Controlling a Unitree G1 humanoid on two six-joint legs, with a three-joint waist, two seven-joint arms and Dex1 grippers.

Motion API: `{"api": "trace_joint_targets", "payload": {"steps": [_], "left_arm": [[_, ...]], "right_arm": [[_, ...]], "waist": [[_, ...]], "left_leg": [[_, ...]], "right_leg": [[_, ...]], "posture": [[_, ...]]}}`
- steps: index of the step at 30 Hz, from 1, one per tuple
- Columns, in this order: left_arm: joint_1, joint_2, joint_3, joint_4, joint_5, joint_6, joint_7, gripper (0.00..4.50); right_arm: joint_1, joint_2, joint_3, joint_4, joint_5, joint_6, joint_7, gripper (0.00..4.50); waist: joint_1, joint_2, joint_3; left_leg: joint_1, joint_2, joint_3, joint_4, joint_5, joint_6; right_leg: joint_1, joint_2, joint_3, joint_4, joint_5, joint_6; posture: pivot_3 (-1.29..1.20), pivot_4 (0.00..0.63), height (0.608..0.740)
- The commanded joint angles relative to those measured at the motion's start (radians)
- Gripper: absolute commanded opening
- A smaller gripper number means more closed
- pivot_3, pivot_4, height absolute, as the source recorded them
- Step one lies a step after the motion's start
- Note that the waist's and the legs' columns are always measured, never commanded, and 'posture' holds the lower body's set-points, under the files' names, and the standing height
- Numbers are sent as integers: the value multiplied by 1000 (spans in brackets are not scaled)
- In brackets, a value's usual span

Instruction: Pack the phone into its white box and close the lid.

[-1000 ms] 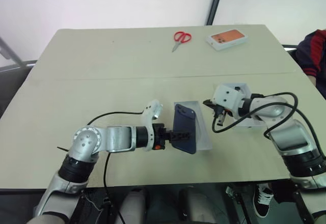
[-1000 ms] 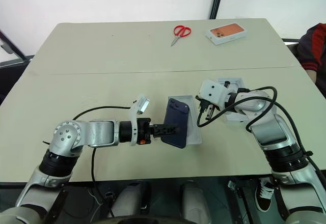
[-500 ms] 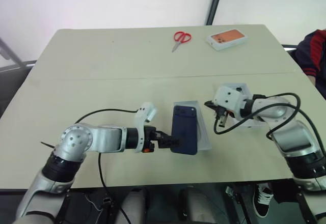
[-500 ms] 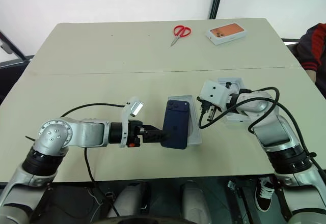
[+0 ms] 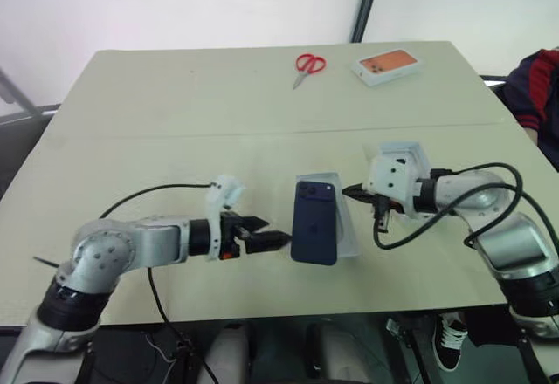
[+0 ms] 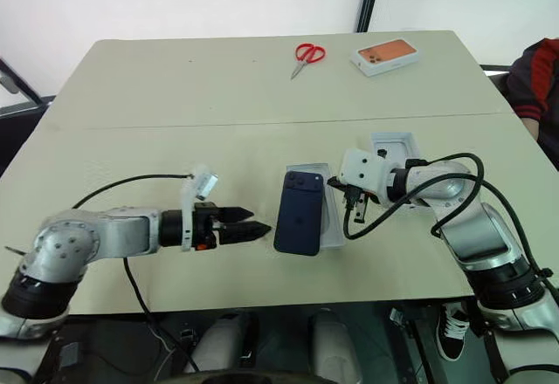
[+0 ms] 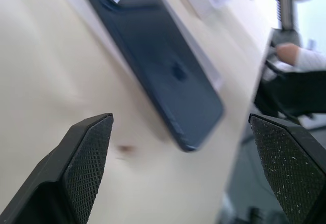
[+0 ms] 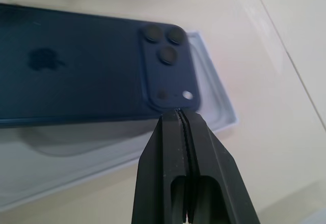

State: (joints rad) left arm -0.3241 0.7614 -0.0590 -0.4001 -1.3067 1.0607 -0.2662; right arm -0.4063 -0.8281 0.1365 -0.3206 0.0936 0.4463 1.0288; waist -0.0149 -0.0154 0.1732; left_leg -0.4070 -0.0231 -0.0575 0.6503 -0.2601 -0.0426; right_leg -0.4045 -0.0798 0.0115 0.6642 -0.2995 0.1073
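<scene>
The dark navy phone [image 5: 314, 222] lies back up, its camera cluster at the far end, across the left side of the shallow white box [image 5: 348, 223] and overhanging the box's left edge. My left gripper [image 5: 271, 232] stands open just left of the phone, with a gap between them and nothing in its jaws. From the right, my right gripper [image 8: 181, 118] is shut and empty, its tip by the box rim next to the phone's camera corner. A white rectangular piece [image 6: 390, 147] lies behind my right gripper, partly under the arm; whether it is the lid I cannot tell.
Red scissors [image 5: 307, 64] and an orange-topped white box [image 5: 389, 65] lie at the table's far edge. A person's sleeve [image 5: 537, 92] shows at the right edge. Black cables loop off both wrists over the table [image 5: 175, 113].
My left gripper has drawn back to the left. The phone has gone from tilted up to lying across the box. My right gripper has edged nearer its camera corner.
</scene>
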Motion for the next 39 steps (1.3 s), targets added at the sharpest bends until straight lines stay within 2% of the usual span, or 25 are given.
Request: {"api": "trace_joint_targets", "payload": {"steps": [1,7,11,15,21,29,39], "left_arm": [[33,77,39,-32,182,-110,-157,4472],[152,237,1,-47,481,-310,-428,4472],[234,278,-21,-67,625,-458,-566,4472],[306,250,-3,-77,702,-595,-657,4472],[354,156,37,-54,743,-725,-708,4472],[365,98,64,-56,766,-763,-720,4472],[345,54,57,-48,795,-758,-719,4472]], "right_arm": [[-14,37,40,-115,25,34,-10,0],[-79,129,209,-219,-17,172,-51,0],[-152,179,313,-216,-64,265,-79,0],[-225,209,395,-182,-110,326,-91,0],[-310,252,474,-130,-132,427,-87,0],[-329,187,515,-137,-146,457,-55,0],[-323,96,482,-148,-183,411,-51,0]], "waist": [[0,0,0],[1,0,1],[2,1,1],[3,1,1],[2,1,1],[1,1,1],[2,1,1]], "left_leg": [[0,0,0,0,0,0],[0,0,0,-1,-1,1],[0,0,0,-1,-1,1],[-1,0,0,-1,-1,2],[-1,1,0,-1,-1,2],[-1,1,0,-1,-1,2],[-1,0,0,-1,-1,2]], "right_leg": [[0,0,0,0,0,0],[0,0,0,-1,0,0],[-1,-1,0,-1,0,0],[-1,-2,-1,-1,0,-1],[-1,-1,-1,-1,0,-1],[-1,-1,-2,-1,0,0],[-1,-1,-3,-1,0,0]], "posture": [[0,150,740],[0,150,740],[0,150,740],[0,150,740],[0,150,740],[0,150,740],[0,150,740]]}}
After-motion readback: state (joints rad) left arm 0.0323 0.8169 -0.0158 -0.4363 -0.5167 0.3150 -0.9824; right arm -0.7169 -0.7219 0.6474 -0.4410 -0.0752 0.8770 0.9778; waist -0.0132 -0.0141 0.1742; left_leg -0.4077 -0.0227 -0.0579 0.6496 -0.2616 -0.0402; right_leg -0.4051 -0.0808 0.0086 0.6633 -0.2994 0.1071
